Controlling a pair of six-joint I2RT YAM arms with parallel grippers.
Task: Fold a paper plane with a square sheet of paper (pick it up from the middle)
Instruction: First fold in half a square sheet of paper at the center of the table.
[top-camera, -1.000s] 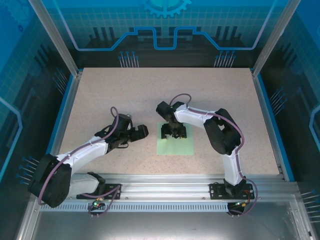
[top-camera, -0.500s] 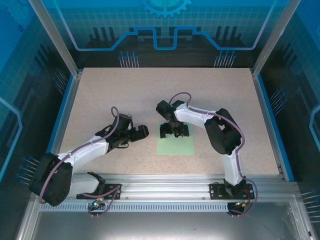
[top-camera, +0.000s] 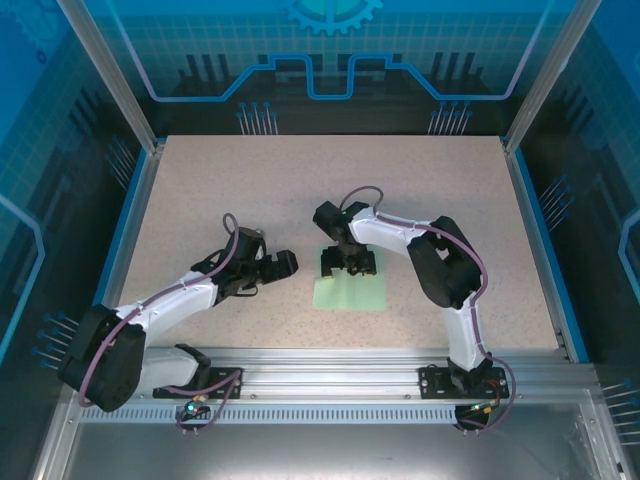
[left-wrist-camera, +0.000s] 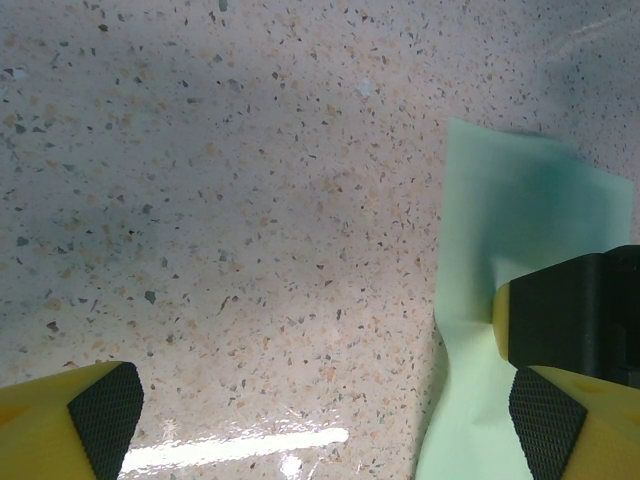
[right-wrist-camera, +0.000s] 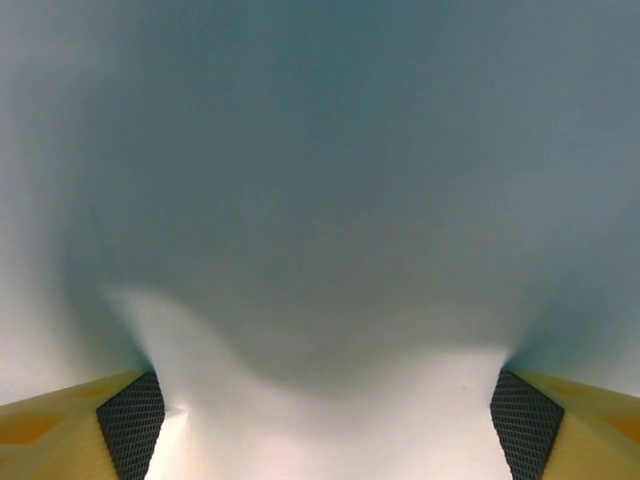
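Observation:
The square sheet of paper (top-camera: 352, 290), pale mint green, lies on the table in front of the right arm. My right gripper (top-camera: 348, 262) points down onto its far half, open wide. In the right wrist view the sheet (right-wrist-camera: 320, 200) bulges up between the two pads (right-wrist-camera: 130, 420), which touch it at either side of the right gripper (right-wrist-camera: 325, 415). My left gripper (top-camera: 285, 263) hovers open over bare table just left of the sheet. In its wrist view the sheet's left edge (left-wrist-camera: 500, 250) is wavy and the left gripper (left-wrist-camera: 325, 420) has nothing between its fingers. The paper plane is out of view.
The speckled beige table (top-camera: 250, 200) has blue rails along its left and right sides (top-camera: 535, 240). An aluminium rail (top-camera: 330, 365) with the arm bases runs along the near edge. One black and yellow finger of the right gripper (left-wrist-camera: 580, 310) rests on the sheet.
The right gripper's jaws spread and then drew in a little on the sheet, whose left edge has buckled slightly. The left arm has not moved.

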